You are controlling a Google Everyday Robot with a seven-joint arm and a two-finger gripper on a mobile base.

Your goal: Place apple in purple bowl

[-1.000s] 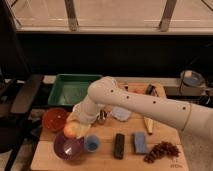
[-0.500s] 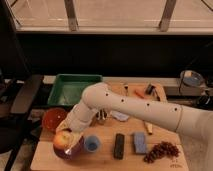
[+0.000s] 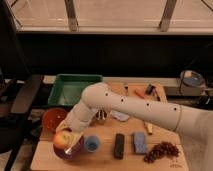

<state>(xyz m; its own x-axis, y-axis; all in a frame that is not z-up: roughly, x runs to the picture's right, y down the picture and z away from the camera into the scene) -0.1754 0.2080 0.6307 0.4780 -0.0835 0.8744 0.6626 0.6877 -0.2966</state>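
**Apple in the purple bowl**

Now the gripper (image 3: 68,136) sits at the front left of the wooden table (image 3: 107,159), directly above the purple bowl (image 3: 70,151). Its fingers are open just above the apple (image 3: 62,139), which shows yellow-orange with a red blush and rests inside the bowl's rim; whether it touches the bowl's bottom cannot be told. The white arm (image 3: 135,107) reaches in from the right, bending down across the middle of the table to the bowl.

Just right of the purple bowl stands a small blue cup (image 3: 92,143). Further right along the front lie a dark block (image 3: 119,145), a blue sponge (image 3: 139,143) and a dark red grape bunch (image 3: 161,151). Behind the purple bowl, to the left, is an orange-red bowl (image 3: 52,118), and behind that a green tray (image 3: 73,89). A few small utensils lie at the back of the table near the arm.
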